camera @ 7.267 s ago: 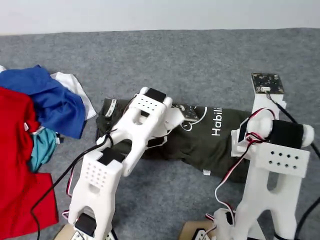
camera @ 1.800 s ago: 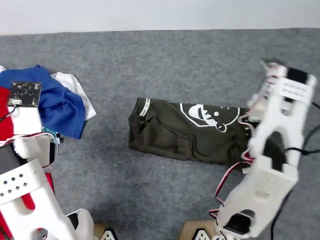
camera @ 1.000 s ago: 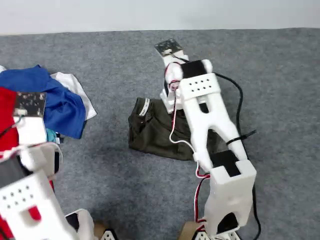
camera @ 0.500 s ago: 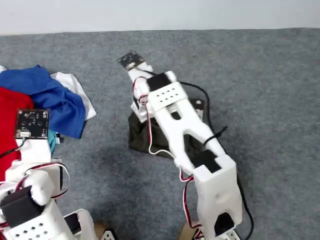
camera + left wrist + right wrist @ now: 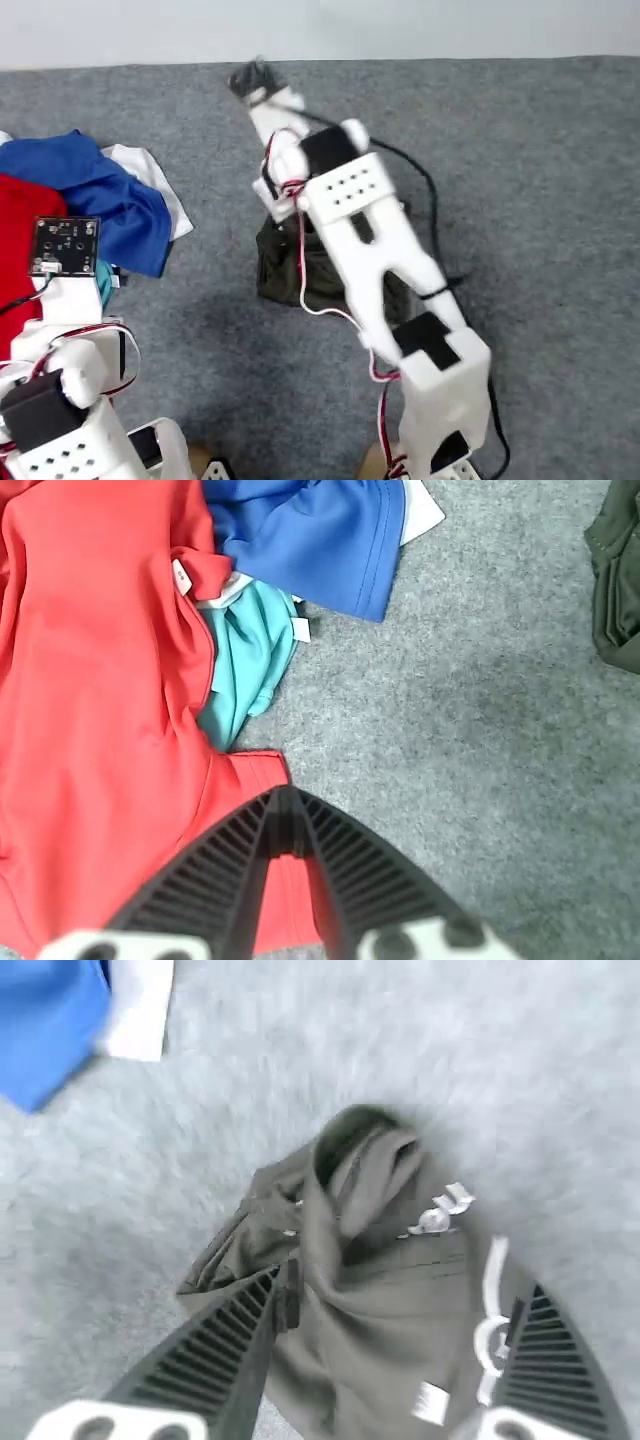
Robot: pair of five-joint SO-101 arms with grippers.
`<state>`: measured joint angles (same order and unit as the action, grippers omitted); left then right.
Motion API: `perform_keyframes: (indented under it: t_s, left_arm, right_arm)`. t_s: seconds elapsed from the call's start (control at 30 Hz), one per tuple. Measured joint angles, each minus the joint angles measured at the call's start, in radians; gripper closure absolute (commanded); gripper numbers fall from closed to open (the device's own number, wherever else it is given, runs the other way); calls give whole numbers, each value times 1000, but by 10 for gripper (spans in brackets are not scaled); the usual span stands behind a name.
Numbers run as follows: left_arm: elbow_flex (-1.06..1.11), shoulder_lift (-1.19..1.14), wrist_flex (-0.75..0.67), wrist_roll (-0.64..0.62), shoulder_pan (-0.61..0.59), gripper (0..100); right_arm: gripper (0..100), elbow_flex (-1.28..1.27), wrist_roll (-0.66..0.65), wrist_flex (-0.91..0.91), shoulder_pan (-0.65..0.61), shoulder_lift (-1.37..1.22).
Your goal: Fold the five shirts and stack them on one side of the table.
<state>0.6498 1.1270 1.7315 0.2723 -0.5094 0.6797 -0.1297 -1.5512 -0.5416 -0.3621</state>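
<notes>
Broadly, the grey felt-covered table (image 5: 560,150) takes up the whole scene. The right arm (image 5: 370,230) stretches from the near edge toward the far middle, crossing over the folded dark olive shirt (image 5: 280,265), which lies as a compact bundle at the table's centre, well apart from the other clothes. The left arm (image 5: 60,400) stands at the near left corner, above the heap of unfolded shirts. In that heap the red shirt (image 5: 90,680) is the biggest piece, spread along the left edge. The blue shirt (image 5: 110,200) lies crumpled on its far side and partly over it. A teal shirt (image 5: 245,655) pokes out between the red and the blue, and a white shirt (image 5: 140,160) shows as a small corner beyond the blue one. The right gripper (image 5: 400,1290) hangs over the olive bundle with its jaws spread wide and nothing between them. The left gripper (image 5: 287,805) has its jaws pressed together, empty, above the near hem of the red shirt.
</notes>
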Motion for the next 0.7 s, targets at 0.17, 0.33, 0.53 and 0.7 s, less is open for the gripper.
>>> perform_keyframes:
  t_s: [0.17, 0.33, 0.53, 0.7]
  left_arm:
    - [0, 0, 0, 0, 0, 997]
    - [0, 0, 0, 0, 0, 997]
    - [25, 2, 0, 0, 0, 997]
    - [58, -5, -14, 0, 0, 997]
  right_arm:
    - [663, 28, 0, -94, 123, 23]
    - [667, 28, 0, -186, 186, -49]
    - [772, 28, 0, -199, 192, -173]
    - [794, 28, 0, -196, 189, -267]
